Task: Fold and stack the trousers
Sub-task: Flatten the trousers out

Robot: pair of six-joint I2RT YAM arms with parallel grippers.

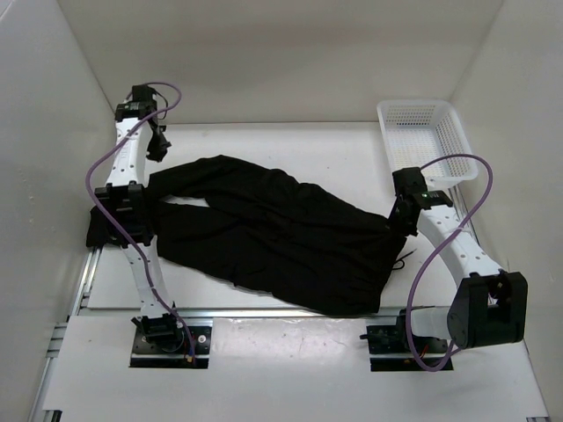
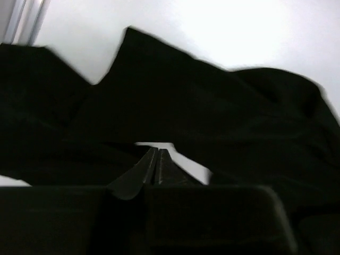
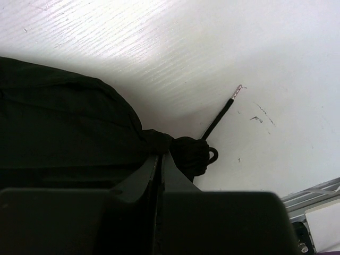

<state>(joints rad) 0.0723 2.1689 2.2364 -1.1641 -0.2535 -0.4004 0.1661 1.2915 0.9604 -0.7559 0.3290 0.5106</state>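
Right tool [image 3: 160,158]: fingers pressed together, pinching bunched waist edge of trousers [image 1: 273,229]. Drawstring [image 3: 220,118] trails from bunch onto table [image 1: 290,145], tipped end lying free. Left tool [image 2: 156,154]: fingers pressed together, tips over sliver of bare table between dark folds (view blurred; cannot tell if cloth is caught). Trousers sprawl unfolded across table middle, legs toward left arm, waist toward right. White mesh basket [image 1: 422,132] at far right corner, apart from trousers.
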